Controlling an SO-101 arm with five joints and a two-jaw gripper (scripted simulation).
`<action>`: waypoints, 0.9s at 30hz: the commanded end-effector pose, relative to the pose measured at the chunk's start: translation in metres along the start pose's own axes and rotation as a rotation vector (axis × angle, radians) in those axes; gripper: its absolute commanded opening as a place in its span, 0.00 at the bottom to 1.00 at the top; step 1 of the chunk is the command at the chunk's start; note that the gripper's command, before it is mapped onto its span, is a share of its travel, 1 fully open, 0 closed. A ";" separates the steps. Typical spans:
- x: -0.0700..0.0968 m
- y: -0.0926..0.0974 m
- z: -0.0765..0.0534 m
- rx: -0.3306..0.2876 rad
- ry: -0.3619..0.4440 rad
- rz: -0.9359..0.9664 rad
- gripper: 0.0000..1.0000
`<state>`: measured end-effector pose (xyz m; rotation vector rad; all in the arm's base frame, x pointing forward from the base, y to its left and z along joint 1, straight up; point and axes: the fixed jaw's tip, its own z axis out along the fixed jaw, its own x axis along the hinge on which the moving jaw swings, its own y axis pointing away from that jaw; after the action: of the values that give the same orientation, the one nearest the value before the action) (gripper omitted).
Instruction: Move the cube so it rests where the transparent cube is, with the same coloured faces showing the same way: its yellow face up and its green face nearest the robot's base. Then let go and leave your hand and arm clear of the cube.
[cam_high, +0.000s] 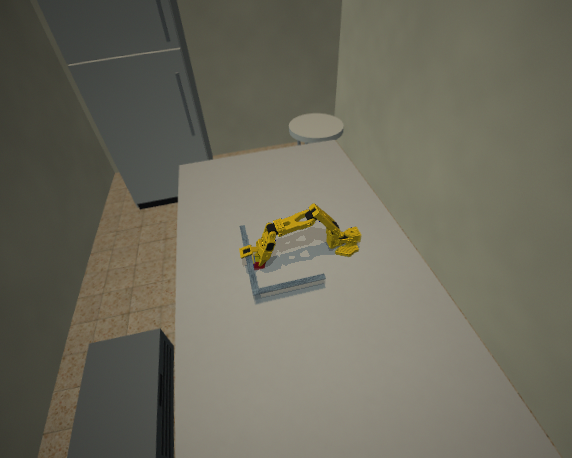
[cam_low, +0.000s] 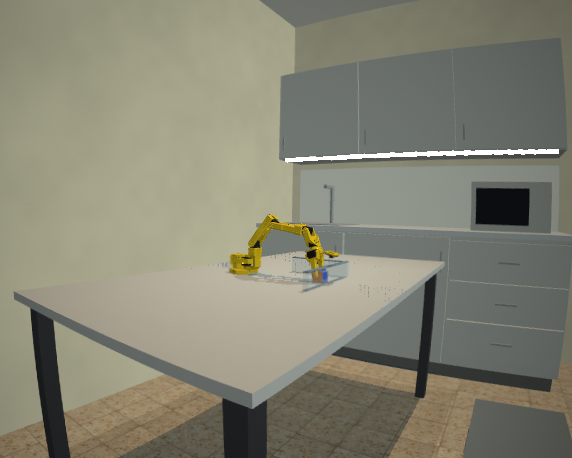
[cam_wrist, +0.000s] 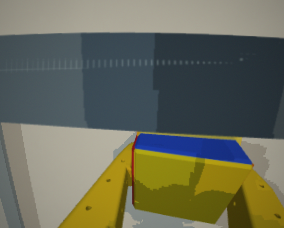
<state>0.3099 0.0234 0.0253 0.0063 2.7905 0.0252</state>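
In the wrist view the cube (cam_wrist: 187, 175) sits between my two yellow fingers, its yellow face toward the camera, its blue face on the far side and a red edge on its left. My gripper (cam_wrist: 185, 200) is shut on it, low over the table and close to a grey wall (cam_wrist: 140, 82). In the top view the gripper (cam_high: 259, 261) reaches down beside the left rail, with a bit of red cube (cam_high: 258, 266) under it. In the exterior view the cube (cam_low: 320, 275) shows orange and blue below the gripper (cam_low: 315, 270). I cannot make out the transparent cube.
An L-shaped grey rail (cam_high: 280, 287) stands on the table, left of and in front of the arm; it looks see-through in the exterior view (cam_low: 325, 270). The robot base (cam_high: 347, 242) sits to the right. The table's left edge is near the rail.
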 end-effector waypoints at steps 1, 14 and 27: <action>-0.014 0.000 -0.014 -0.004 -0.076 0.003 0.25; -0.014 0.000 -0.014 -0.004 -0.076 0.003 0.30; -0.014 0.000 -0.014 -0.004 -0.076 0.003 0.35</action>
<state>0.3096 0.0233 0.0249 0.0067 2.7918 0.0247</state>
